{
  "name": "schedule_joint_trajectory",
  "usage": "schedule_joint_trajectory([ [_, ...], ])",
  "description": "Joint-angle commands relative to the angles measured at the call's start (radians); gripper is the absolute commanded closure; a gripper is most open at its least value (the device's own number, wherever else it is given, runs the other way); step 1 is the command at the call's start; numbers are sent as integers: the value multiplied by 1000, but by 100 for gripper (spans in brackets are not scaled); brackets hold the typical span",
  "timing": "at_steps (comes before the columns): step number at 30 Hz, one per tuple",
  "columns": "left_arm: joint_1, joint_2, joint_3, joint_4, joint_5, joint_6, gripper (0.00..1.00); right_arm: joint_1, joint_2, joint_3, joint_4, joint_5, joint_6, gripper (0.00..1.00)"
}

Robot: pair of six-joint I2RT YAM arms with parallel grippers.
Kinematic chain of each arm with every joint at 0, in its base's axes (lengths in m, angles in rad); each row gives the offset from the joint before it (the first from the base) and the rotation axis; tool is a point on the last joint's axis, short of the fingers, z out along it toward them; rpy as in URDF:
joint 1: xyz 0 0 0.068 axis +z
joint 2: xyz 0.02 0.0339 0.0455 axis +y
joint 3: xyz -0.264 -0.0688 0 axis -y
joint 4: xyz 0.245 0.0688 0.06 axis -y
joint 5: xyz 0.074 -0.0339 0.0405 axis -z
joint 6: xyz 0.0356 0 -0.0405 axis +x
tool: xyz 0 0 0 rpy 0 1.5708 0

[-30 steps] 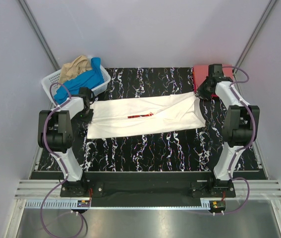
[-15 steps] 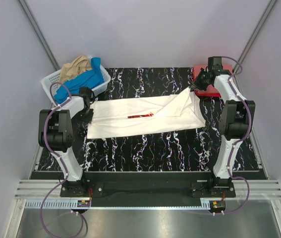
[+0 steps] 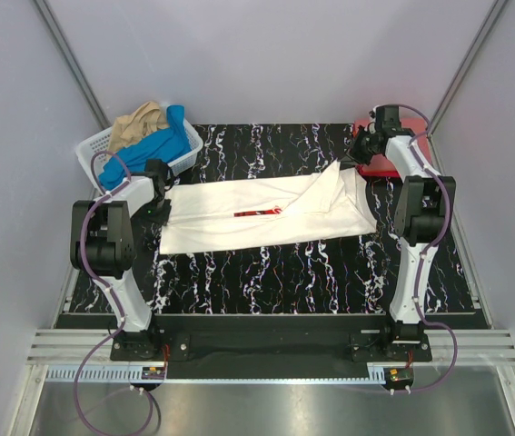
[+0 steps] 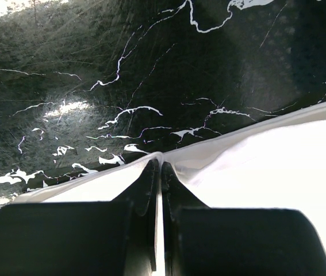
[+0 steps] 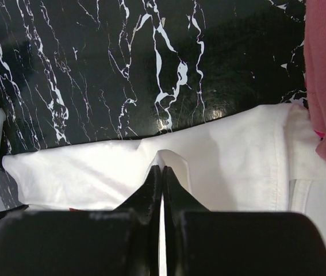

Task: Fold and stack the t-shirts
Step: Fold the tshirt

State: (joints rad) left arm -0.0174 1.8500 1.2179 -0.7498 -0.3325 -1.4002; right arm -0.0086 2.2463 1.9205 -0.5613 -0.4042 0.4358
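Top view: the white t-shirt (image 3: 266, 218) lies stretched across the middle of the table (image 3: 266, 282), with its red print (image 3: 257, 213) facing up. The left gripper (image 3: 159, 196) is clenched on the shirt's edge at 9 o'clock, low against the table, seemingly as an anchor. The right gripper (image 3: 362, 154), at 2 o'clock, is clenched on the opposite end and holds it raised, so the cloth rises in a peak towards it. I judge this sets up a fold to be carried over toward the left. The red t-shirt (image 3: 378, 169) lies just behind that gripper at the table's 2 o'clock corner, likely the base of the stack. The basket (image 3: 92, 150) at 10 o'clock holds the blue tee (image 3: 153, 145) and tan tee (image 3: 141, 120), not yet folded.

Left wrist view: the jaws meet on a ridge of white cloth, with bare marble beyond at 12 o'clock.

Right wrist view: the jaws pinch a small tent of white fabric. Red cloth shows at 3 o'clock and the basket's corner at 9.
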Motion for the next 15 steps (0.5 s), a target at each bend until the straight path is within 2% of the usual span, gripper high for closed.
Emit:
schedule_joint_trajectory([
  [1,14,6,19,-11,-48,-26,100,2,-11,38,31,13,-42,100],
  [7,16,9,19,-22,-49,-40,100,4,-28,26,26,85,-55,100],
  [15,16,6,17,-37,-65,-65,100,4,24,103,21,81,-52,100],
])
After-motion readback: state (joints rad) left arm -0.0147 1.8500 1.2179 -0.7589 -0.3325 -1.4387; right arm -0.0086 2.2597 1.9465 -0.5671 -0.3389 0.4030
